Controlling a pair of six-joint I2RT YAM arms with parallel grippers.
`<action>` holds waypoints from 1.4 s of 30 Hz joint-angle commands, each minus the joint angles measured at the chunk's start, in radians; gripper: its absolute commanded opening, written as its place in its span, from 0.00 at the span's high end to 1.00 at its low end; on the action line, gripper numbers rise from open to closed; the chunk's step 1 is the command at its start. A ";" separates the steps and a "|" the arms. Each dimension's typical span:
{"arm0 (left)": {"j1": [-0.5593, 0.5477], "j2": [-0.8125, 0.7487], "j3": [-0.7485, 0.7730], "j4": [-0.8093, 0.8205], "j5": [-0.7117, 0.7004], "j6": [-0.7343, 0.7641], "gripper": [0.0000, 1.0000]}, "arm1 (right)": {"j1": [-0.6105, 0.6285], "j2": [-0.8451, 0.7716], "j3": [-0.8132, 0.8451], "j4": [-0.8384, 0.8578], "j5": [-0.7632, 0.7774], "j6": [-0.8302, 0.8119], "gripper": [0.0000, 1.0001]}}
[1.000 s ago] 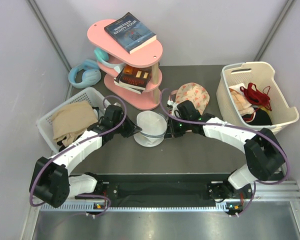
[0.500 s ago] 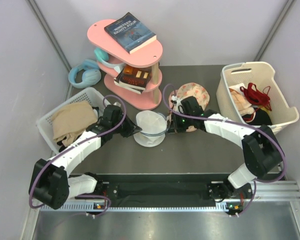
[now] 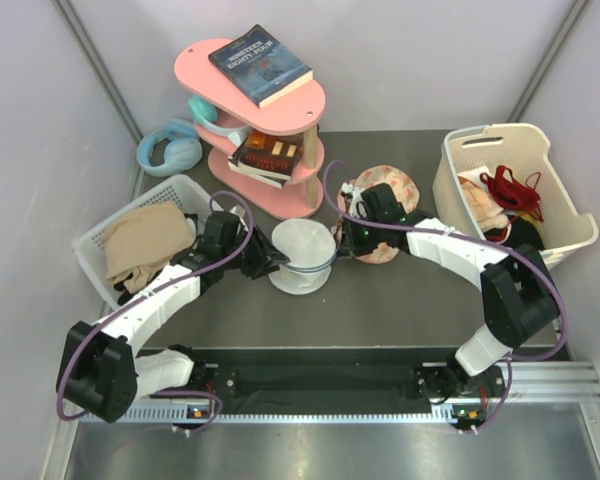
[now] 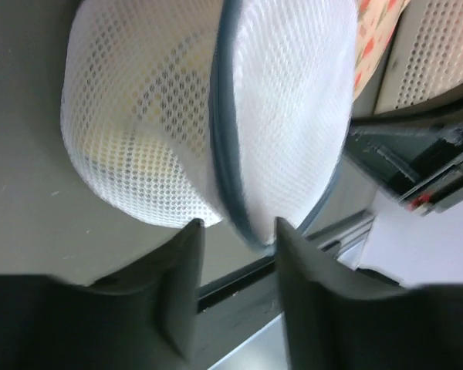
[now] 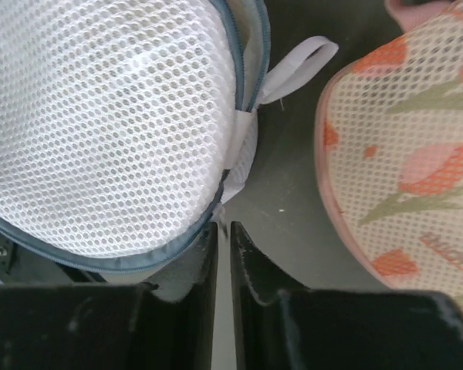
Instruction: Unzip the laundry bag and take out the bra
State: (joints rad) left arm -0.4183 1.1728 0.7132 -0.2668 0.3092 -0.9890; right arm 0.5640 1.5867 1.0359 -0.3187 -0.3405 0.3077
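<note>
The laundry bag (image 3: pixel 302 257), a round white mesh drum with a blue-grey zip rim, lies mid-table between both grippers. A faint yellow, the bra (image 4: pixel 166 85), shows through the mesh. My left gripper (image 3: pixel 271 263) is at the bag's left side, open. In the left wrist view the zip rim (image 4: pixel 230 154) runs down into the gap of the left gripper (image 4: pixel 238 227), touching neither finger clearly. My right gripper (image 3: pixel 346 241) is at the bag's right side. In the right wrist view the right gripper (image 5: pixel 224 229) shows a narrow slit, its tips against the bag's rim below a white loop tab (image 5: pixel 301 62).
A peach floral mesh piece (image 3: pixel 385 195) lies just right of the bag, under the right arm. A white basket (image 3: pixel 500 131) of clothes stands far right. A basket (image 3: pixel 92 243) with beige cloth is left. Behind are a pink shelf (image 3: pixel 310 100) with books and blue headphones (image 3: pixel 168 150).
The left jaws have opened, letting go of the bag's rim. The right gripper moved slightly back and its jaws parted a little. The bag shifted a bit toward the back.
</note>
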 commanded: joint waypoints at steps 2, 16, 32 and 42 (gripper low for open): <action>0.006 -0.035 0.067 -0.084 0.065 0.142 0.28 | -0.024 -0.076 0.111 -0.100 0.089 -0.064 0.62; 0.177 -0.188 0.135 -0.262 -0.096 0.155 0.15 | 0.181 -0.081 0.340 -0.177 0.169 -0.082 0.41; 0.188 -0.288 0.060 -0.311 -0.091 0.119 0.13 | 0.298 0.245 0.470 -0.114 0.182 -0.094 0.54; 0.188 -0.317 0.035 -0.319 -0.101 0.107 0.13 | 0.341 0.248 0.472 -0.126 0.185 -0.094 0.51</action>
State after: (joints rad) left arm -0.2359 0.8742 0.7597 -0.5858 0.2188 -0.8707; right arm 0.8734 1.8420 1.4685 -0.4595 -0.1650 0.2256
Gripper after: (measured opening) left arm 0.873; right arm 0.489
